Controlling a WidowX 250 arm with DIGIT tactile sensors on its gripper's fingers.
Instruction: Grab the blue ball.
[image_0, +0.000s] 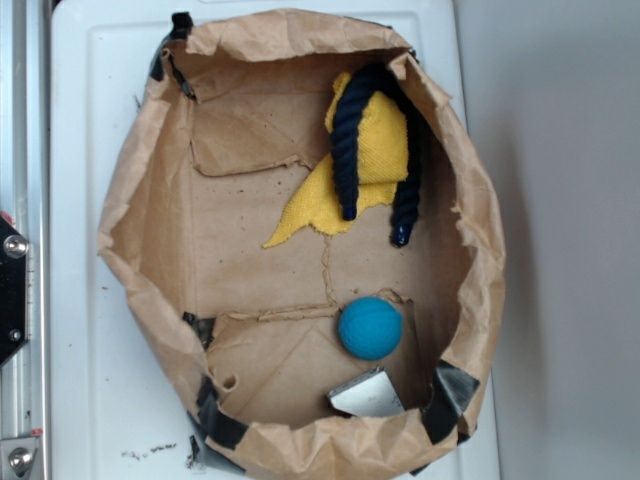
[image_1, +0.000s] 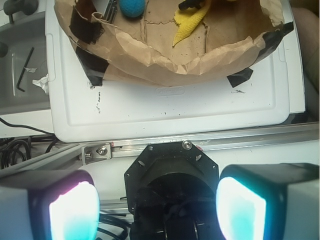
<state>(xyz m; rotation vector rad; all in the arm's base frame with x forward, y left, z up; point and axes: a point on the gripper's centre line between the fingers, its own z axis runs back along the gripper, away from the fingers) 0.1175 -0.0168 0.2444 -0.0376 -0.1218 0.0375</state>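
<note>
A: Where's the blue ball (image_0: 370, 327) sitting?

B: Inside the paper bag (image_0: 135, 200), on the floor near a metal piece (image_0: 368, 394) — yellow cloth (image_0: 378, 150) and navy rope (image_0: 350, 140) lying together.

A: And the gripper (image_1: 157, 207)?

B: Hanging outside the bag over the white board (image_1: 175, 107), fingers spread wide — gripping nothing.
</note>
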